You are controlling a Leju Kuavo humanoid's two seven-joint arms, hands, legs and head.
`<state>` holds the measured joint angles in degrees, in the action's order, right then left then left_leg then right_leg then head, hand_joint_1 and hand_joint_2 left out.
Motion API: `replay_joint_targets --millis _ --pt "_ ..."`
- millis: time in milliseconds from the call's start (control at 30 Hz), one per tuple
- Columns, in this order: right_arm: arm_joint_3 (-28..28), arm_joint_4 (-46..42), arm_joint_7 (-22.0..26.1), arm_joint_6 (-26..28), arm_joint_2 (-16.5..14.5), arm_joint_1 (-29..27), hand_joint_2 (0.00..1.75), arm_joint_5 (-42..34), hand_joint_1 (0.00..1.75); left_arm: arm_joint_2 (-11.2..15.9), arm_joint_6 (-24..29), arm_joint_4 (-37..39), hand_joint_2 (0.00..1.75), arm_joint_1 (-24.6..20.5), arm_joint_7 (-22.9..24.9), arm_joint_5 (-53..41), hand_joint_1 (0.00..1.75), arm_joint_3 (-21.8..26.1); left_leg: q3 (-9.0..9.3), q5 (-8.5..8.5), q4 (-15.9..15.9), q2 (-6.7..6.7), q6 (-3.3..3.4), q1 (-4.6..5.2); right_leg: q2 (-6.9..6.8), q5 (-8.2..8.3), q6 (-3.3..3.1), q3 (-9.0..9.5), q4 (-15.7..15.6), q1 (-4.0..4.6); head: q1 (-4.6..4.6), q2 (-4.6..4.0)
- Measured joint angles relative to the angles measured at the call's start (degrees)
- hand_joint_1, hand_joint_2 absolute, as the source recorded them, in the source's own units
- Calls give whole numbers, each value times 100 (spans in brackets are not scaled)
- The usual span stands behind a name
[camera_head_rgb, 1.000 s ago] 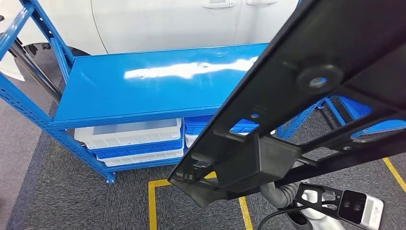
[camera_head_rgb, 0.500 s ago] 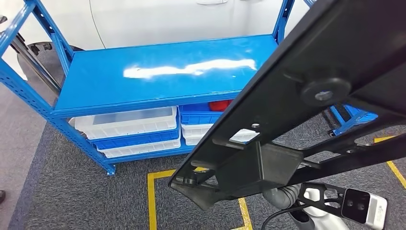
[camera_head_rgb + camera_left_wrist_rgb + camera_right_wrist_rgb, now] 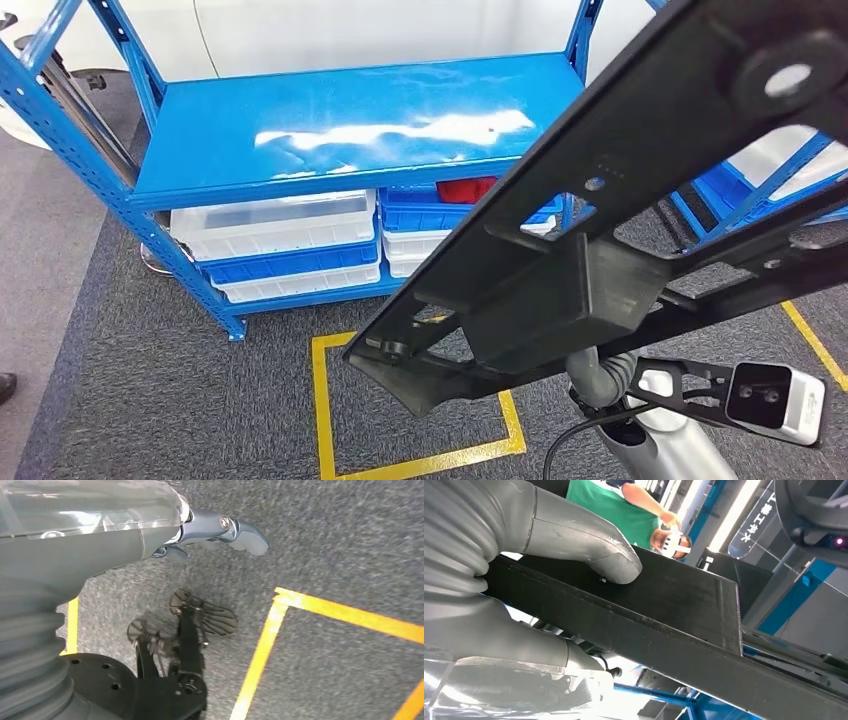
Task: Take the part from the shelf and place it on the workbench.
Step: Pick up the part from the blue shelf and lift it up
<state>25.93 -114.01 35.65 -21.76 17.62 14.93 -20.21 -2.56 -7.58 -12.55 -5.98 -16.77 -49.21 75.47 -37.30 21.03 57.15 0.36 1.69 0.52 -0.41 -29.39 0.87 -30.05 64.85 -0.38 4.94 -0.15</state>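
Note:
The part (image 3: 620,230) is a long black plastic frame with ribs, round holes and a boxy block. It slants across the right half of the head view, in front of the blue shelf (image 3: 350,120). My right hand (image 3: 574,535) grips it from below, the thick grey thumb pressing on the part's (image 3: 664,615) flat face. In the head view the part hides the hand, and the ribbed grey wrist (image 3: 600,385) shows under it. My left hand (image 3: 215,530) hangs over the grey carpet holding nothing, thumb stretched out.
The shelf's top board is bare; white and blue bins (image 3: 275,225) and a red item (image 3: 468,190) sit on the level below. A yellow square (image 3: 325,400) marks the carpet. A second blue rack (image 3: 760,180) stands right. A person in green (image 3: 619,510) is nearby.
The whole picture has shifted, so the camera has moved: the shelf now sits higher and more of it and the floor shows. The part stays held, slightly higher in the picture.

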Motion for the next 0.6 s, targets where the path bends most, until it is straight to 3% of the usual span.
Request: replay_joint_targets --millis 67,100,167,200,233,300,333,367,400,433,467,500,533,600 --pt "-11 -22 -49 8 -1 86 175 -41 175 -3 -5 0 175 -3 10 -1 0 0 -55 -113 3 -3 -42 1 -16 -152 -59 490 -747 46 0 0" --pt "-16 -35 -58 5 -1 112 175 -50 175 -4 -7 0 175 -1 15 -1 0 1 -66 -176 -12 -4 -70 -3 -19 -207 -85 572 -919 70 0 0" --pt "-23 -49 -66 -1 -2 140 175 -58 175 -2 -5 0 175 4 22 -1 0 5 -105 -238 -43 -17 -140 -8 -29 -95 -153 489 -969 65 -1 0" --pt "-25 -51 -70 -1 -2 151 175 -58 175 0 -5 0 175 7 26 -1 0 7 -151 -114 27 -28 -174 -11 -39 -14 -193 416 -980 50 -1 0" --pt "-25 -54 -73 -2 -2 158 175 -58 175 1 -4 0 175 10 30 -1 0 9 -216 129 197 -39 -209 -14 -50 75 -229 328 -991 32 0 0" --pt "-25 -57 -73 -7 7 168 175 -62 175 -1 -2 0 175 10 50 -1 0 10 -355 783 869 -46 -264 -44 -59 227 -266 134 -967 29 1 0" --pt "-26 -55 -72 -18 13 168 175 -73 175 -2 0 0 175 9 67 -1 0 11 -404 980 1263 -45 -286 -55 -61 298 -267 28 -944 33 1 0" --pt "-28 -50 -70 -35 19 167 175 -89 175 -2 2 0 175 7 83 -1 0 11 -411 1014 1582 -45 -301 -65 -62 368 -263 -86 -914 36 0 0" --pt "-33 -40 -63 -64 22 166 175 -115 175 -2 4 0 175 5 95 -1 0 11 -355 906 1751 -45 -312 -74 -63 438 -253 -210 -880 37 1 0" --pt "-44 -28 -49 -96 22 165 175 -145 175 -3 8 0 175 4 100 -1 0 11 -213 725 1721 -46 -317 -83 -61 504 -239 -335 -841 36 1 0" --pt "-60 -17 -29 -129 22 163 175 -174 175 -3 12 0 175 1 101 -1 0 11 34 584 1481 -50 -317 -94 -58 566 -220 -454 -799 35 1 0" --pt "-80 -8 -10 -159 22 161 175 -198 175 -4 16 0 175 -6 100 -3 0 11 377 586 1063 -64 -311 -100 -53 619 -196 -558 -754 38 2 0" --pt "-101 -1 5 -178 22 160 175 -211 175 -5 21 0 175 -15 98 -6 0 11 710 690 592 -83 -288 -98 -51 667 -167 -634 -712 41 1 0" --pt "-132 20 25 -197 22 155 175 -193 175 -11 32 0 175 -27 88 -15 0 11 1084 899 -6 -116 -228 -69 -55 772 -101 -702 -678 26 1 0"
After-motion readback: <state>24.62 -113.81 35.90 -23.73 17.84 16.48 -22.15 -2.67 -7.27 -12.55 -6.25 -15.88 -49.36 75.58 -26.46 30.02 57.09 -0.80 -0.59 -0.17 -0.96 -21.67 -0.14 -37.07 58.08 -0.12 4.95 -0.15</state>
